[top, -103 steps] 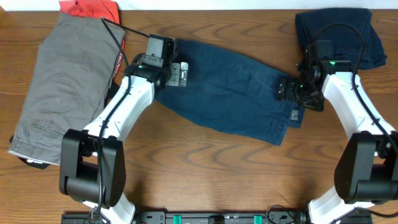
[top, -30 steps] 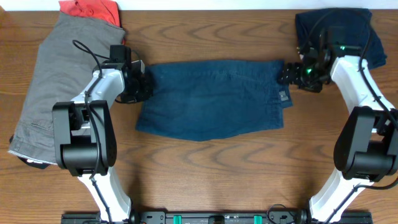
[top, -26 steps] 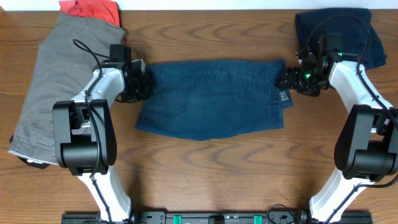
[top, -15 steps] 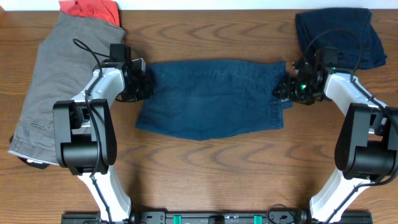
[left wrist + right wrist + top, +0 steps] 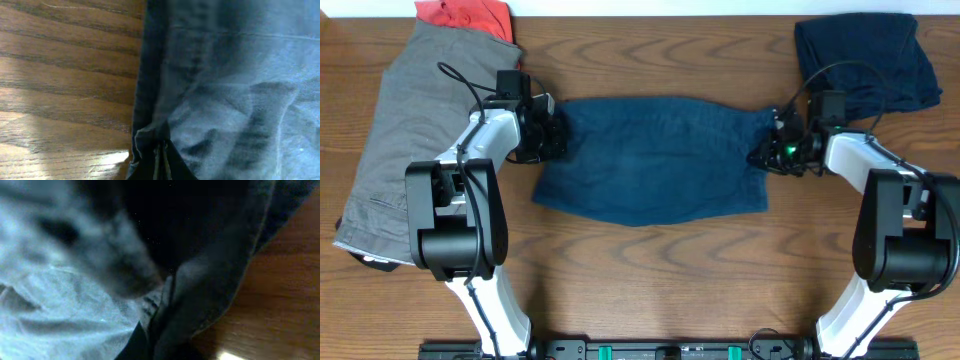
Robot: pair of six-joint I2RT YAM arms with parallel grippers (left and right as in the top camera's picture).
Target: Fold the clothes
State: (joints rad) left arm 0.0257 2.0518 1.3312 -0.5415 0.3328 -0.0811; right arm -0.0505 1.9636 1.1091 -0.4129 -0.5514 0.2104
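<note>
**Denim stretched flat; right end now eased inward**

Along the left edge of the table [image 5: 650,290] lie grey shorts [image 5: 415,130], with a red-orange piece [image 5: 465,15] at the far-left corner. The left gripper [image 5: 554,136] is pinched on the left end of the denim shorts [image 5: 655,160], which lie mid-table. The right gripper [image 5: 761,157], clamped on the other end, has slid inward over the last half-second. That slackens the cloth, probably to begin the fold. A navy garment [image 5: 865,55] sits in the far-right corner, clear of the work.

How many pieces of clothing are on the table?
4: denim shorts in the middle, grey shorts at the left, a red piece at the far left corner, a navy piece at the far right corner. More may be hidden underneath.
</note>
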